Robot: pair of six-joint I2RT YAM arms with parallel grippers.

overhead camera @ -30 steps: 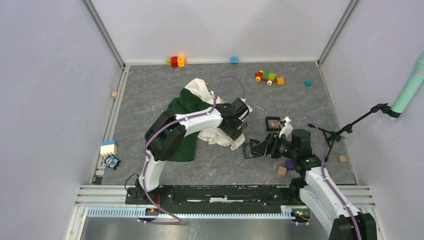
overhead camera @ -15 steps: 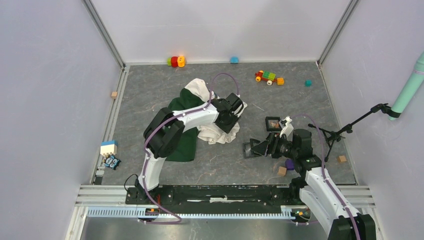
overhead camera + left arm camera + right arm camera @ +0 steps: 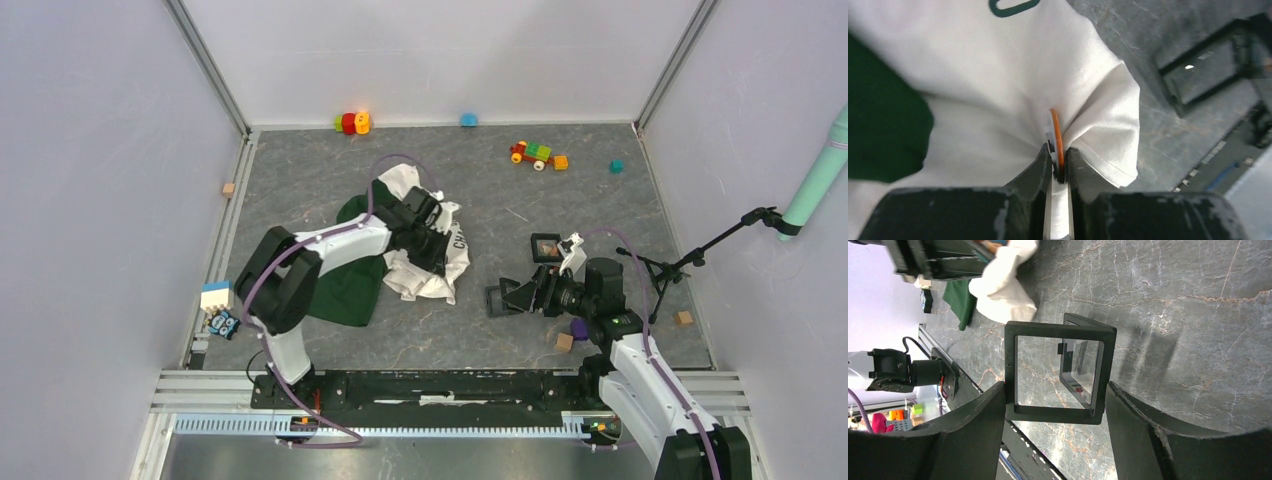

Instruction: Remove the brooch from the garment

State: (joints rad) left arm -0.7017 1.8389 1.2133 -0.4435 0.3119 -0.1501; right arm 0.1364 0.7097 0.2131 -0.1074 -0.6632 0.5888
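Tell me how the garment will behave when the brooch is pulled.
Likely floppy: the garment lies crumpled and puckers into folds around the brooch. It will probably lift and stretch with the brooch rather than stay flat. Thin cloth, seemingly light, so it may drag across the table.

The small, round orange-brown brooch point(image 3: 1056, 137) stands edge-on in a bunched cream fold, pinched between the jaws of the left gripper point(image 3: 1059, 152). The soft half-green, half-cream garment point(image 3: 425, 282) lies crumpled on the grey marbled surface point(image 3: 560, 190).
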